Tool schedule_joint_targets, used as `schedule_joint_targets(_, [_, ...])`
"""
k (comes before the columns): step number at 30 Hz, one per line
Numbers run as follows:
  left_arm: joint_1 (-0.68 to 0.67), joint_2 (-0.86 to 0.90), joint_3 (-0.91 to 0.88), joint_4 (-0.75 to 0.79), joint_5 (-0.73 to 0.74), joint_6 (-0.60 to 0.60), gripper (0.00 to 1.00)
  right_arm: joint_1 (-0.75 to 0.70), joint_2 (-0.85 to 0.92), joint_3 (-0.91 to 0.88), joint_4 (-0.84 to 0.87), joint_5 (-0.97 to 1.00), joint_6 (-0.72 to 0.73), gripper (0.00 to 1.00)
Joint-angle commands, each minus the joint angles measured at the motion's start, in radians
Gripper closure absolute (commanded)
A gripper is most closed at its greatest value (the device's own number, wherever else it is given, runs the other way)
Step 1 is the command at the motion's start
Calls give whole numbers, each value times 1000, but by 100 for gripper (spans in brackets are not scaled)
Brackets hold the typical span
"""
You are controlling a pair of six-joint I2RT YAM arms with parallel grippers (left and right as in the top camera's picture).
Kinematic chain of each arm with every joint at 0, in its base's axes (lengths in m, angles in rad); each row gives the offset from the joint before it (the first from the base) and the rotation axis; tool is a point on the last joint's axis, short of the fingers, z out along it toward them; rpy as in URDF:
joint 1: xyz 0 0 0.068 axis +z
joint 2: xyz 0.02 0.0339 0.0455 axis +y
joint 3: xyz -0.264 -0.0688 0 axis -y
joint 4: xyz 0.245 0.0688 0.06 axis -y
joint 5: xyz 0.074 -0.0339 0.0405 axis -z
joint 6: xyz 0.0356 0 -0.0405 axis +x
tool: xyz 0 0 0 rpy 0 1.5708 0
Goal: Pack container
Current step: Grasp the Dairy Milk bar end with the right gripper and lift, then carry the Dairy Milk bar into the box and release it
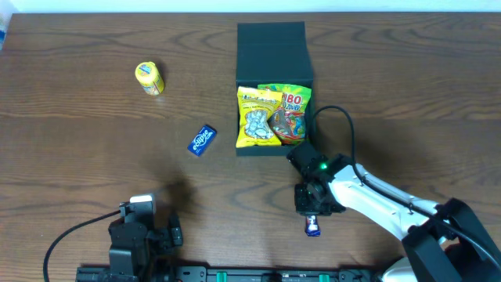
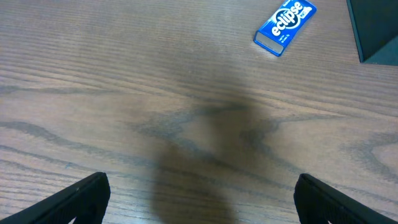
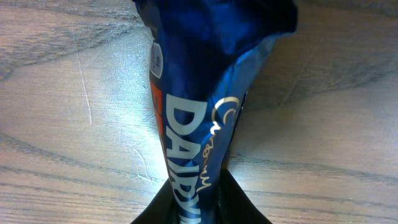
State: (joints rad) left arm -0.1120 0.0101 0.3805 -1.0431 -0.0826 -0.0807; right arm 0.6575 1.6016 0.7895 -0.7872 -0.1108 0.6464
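The container (image 1: 274,48) is a dark square box at the back middle of the table, its flap lid open behind it. A yellow snack packet (image 1: 257,117) and a Haribo bag (image 1: 289,114) lie inside it. My right gripper (image 1: 311,205) hangs just in front of the box, shut on a blue Dairy Milk chocolate bar (image 1: 314,227). In the right wrist view the bar (image 3: 205,93) stands pinched between the two black fingers of that gripper (image 3: 198,202). My left gripper (image 2: 199,202) sits at the near left, open with nothing between its fingers. The container's corner (image 2: 376,31) shows at upper right.
A blue Eclipse gum pack (image 1: 202,140) lies left of the box; in the left wrist view the gum pack (image 2: 285,26) is ahead and to the right. A small yellow tub (image 1: 149,78) sits at the far left. A black cable (image 1: 337,125) loops over the right arm.
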Motion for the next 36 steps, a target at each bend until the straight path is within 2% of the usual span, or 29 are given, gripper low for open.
schedule_joint_targets(1, [7,-6,-28,-45,-2,-20,4,-11,5,-7,2,10,3,86])
schedule_joint_targets(11, [7,-6,-28,-45,-2,-20,4,-11,5,-7,-8,10,3,99])
schedule_joint_targets(21, [7,-6,-28,-45,-2,-20,4,-8,-12,-6,-37,10,-1,99])
schedule_joint_targets(32, [7,-6,-28,-45,-2,-20,5,66,-230,105,-230,10,-161,99])
schedule_joint_targets(36, [7,-6,-28,-45,-2,-20,5,97,-259,254,-350,10,-329,99])
